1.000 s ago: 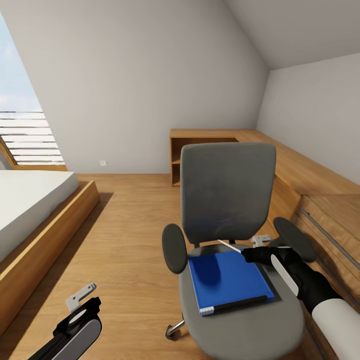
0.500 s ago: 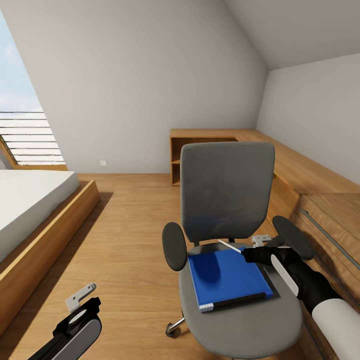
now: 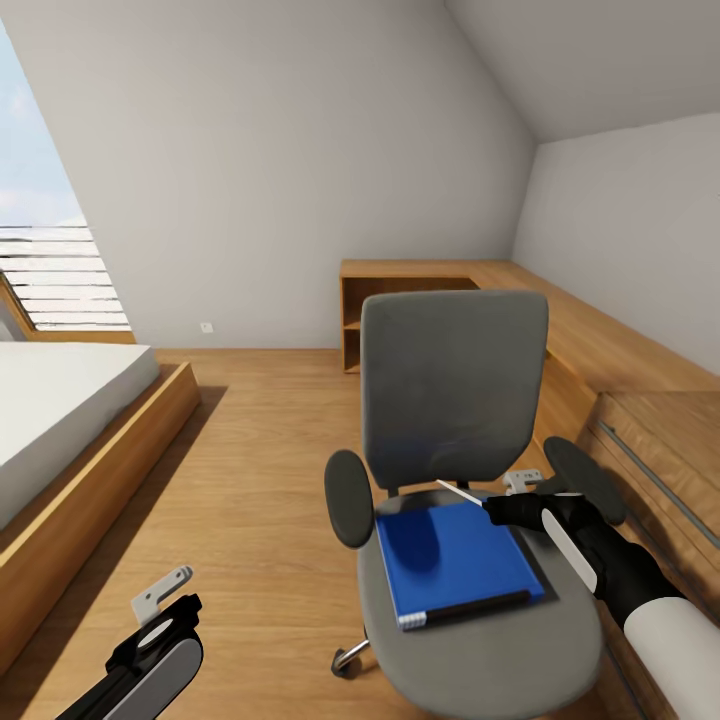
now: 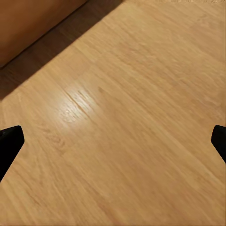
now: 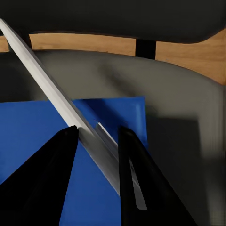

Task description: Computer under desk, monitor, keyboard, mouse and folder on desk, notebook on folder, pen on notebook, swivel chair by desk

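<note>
The pen (image 3: 462, 493) is pinched in the right claw (image 3: 497, 510) above the blue folder (image 3: 458, 561), which lies on the chair (image 3: 470, 640) seat. The left claw (image 3: 165, 595) is spread above the floor (image 3: 240, 470).

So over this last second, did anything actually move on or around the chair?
Barely. The swivel chair edged slightly in the head view, its backrest top dropping a touch, and the blue folder on its seat went with it. The right tool stays shut on the pen above the folder; nothing was let go. The left tool stays open and low over the floor.
</note>
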